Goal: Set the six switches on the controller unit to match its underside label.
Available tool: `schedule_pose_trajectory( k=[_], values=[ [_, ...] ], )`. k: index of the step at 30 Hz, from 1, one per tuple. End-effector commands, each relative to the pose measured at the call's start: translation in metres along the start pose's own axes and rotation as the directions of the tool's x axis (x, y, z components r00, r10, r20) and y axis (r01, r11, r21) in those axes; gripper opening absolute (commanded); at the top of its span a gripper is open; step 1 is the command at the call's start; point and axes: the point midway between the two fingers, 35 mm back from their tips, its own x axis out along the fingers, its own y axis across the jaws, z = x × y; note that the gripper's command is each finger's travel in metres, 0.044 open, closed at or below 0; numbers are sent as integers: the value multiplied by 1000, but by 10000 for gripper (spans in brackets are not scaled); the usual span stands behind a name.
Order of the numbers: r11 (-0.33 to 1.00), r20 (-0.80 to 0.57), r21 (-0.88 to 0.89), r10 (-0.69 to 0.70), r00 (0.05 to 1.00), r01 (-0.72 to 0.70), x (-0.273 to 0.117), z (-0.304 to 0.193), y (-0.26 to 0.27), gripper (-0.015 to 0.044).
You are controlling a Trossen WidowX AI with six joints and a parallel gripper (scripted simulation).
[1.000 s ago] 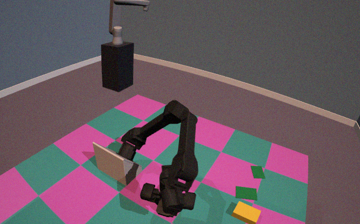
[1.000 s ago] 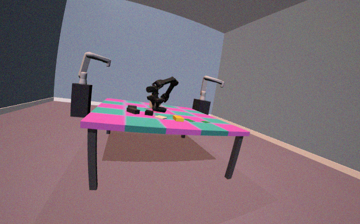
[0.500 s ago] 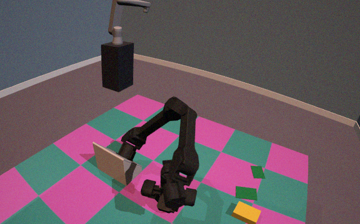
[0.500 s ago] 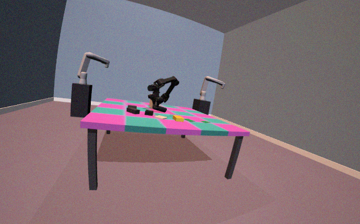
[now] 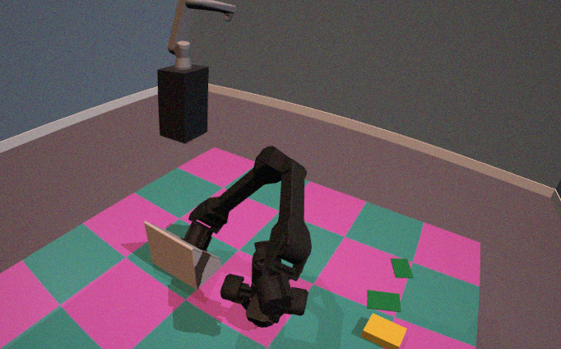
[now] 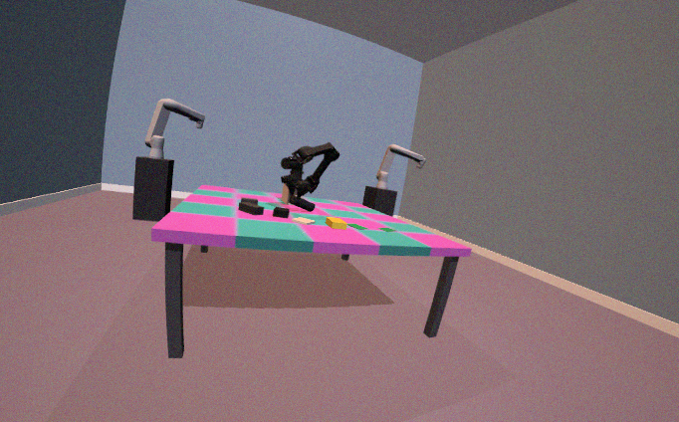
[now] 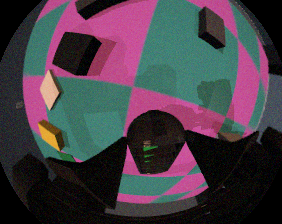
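Note:
The dark grey controller unit point(image 5: 260, 318) point(image 6: 303, 203) point(image 7: 155, 126) is held just above the checkered bench point(image 5: 96, 277) point(image 6: 200, 221) and looks tilted in the exterior view. Its top faces the wrist camera, with green switch ends showing in the middle; single switch settings are too blurred to read. My gripper point(image 5: 263, 309) point(image 6: 297, 195) point(image 7: 156, 137) is shut on the unit, one finger against each long side. The underside label is hidden in all views.
An upright tan panel point(image 5: 171, 255) stands beside my arm's base. A yellow block point(image 5: 384, 330) point(image 6: 336, 223) point(image 7: 51, 135), green plates point(image 5: 383, 300) point(image 5: 401, 267), a cream tile point(image 6: 303, 220) point(image 7: 50, 90) and dark blocks point(image 6: 281, 212) point(image 7: 74, 52) point(image 7: 211, 27) lie on the bench.

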Motion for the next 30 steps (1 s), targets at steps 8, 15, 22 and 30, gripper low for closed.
schedule_pose_trajectory(
  k=[8,15,22,30],
  values=[
    [1000,22,9,0,1000,0,-7,-9,-1,336],
    [1000,37,9,0,999,0,-11,-13,-1,336],
    [1000,52,9,-1,999,0,-15,-18,-1,336],
    [1000,69,9,-1,998,0,-19,-23,-1,336]
  ],
)
